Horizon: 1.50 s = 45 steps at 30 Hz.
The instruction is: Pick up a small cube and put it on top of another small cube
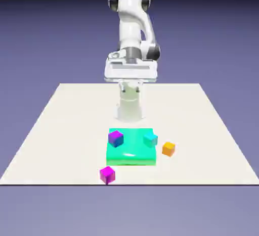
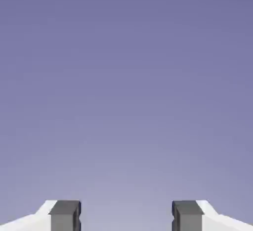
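Unmarked small cube (image 1: 107,174) on table (image 1: 50,129)

The arm (image 1: 132,25) is glossy white throughout, built of rounded, tube-like segments with smooth shells. Dark grey to black caps close the ends of the joints: two sit either side of the topmost rounded housing, another on the side of the joint just below the arm's long white link. Below that joint hangs the hand (image 1: 130,69), a wide, flat, box-shaped white block with a darker band across its face. Beneath the hand, the round white base column (image 1: 131,106) stands on the table (image 1: 50,129). In the hand view the gripper (image 2: 126,215) shows two square charcoal-grey fingertips (image 2: 64,215), each backed by a white sloping shell.
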Available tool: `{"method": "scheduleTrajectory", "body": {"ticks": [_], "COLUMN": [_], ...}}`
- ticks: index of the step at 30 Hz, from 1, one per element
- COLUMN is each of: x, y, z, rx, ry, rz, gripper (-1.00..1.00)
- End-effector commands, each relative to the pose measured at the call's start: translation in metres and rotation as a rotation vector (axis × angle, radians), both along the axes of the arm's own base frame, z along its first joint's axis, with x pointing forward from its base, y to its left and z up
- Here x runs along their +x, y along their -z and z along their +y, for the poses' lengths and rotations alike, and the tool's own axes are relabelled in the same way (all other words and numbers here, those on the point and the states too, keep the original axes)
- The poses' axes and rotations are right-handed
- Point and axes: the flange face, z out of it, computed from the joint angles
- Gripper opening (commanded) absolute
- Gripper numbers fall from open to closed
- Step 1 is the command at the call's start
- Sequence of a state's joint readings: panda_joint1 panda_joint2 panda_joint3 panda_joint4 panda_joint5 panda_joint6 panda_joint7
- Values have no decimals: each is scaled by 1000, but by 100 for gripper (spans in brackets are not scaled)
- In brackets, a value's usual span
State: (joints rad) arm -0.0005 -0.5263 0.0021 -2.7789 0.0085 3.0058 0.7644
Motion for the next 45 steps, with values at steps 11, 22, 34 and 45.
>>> {"method": "scheduleTrajectory", "body": {"ticks": [11, 22, 34, 45], "x": [86, 138, 138, 101], "y": [82, 201, 334, 208], "z": [-49, -102, -114, -106], "rx": [196, 383, 465, 320], "ry": [319, 661, 826, 608], "rz": [393, 779, 964, 988], "gripper": [0, 0, -100, -100]}}
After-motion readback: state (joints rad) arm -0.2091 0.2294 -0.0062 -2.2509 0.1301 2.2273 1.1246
